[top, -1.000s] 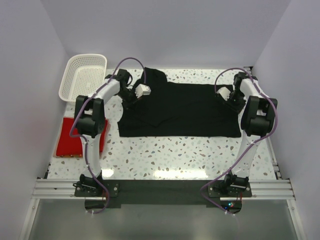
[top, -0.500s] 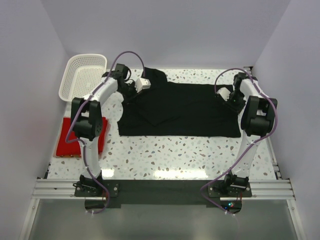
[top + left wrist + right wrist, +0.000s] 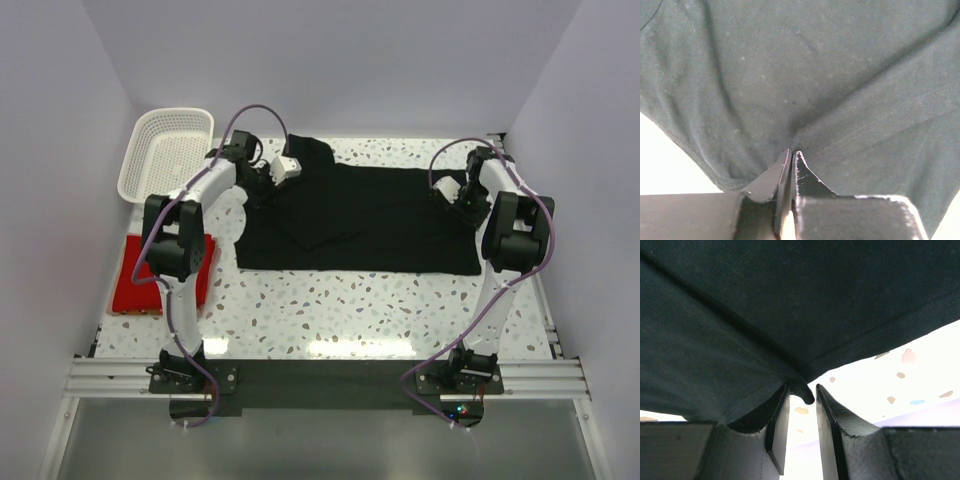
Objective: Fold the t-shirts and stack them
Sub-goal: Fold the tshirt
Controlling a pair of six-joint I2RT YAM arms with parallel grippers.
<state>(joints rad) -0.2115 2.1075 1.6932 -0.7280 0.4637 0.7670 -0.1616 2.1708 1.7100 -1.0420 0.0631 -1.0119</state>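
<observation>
Left arm: bent over plain black cloth t-shirt (image 3: 370, 220), far-left corner; left fingers (image 3: 810, 182) pinched on fold.
Right arm: shirt's right edge; right fingers (image 3: 760, 420) stand open at hem.
Shirt: spread on bench (image 3: 330, 310), room along near hem.

Both arms reach far forward. The left gripper (image 3: 792, 152) pinches the black t-shirt (image 3: 380, 225) at its left edge; the right gripper (image 3: 802, 390) is partly open at its right edge.
</observation>
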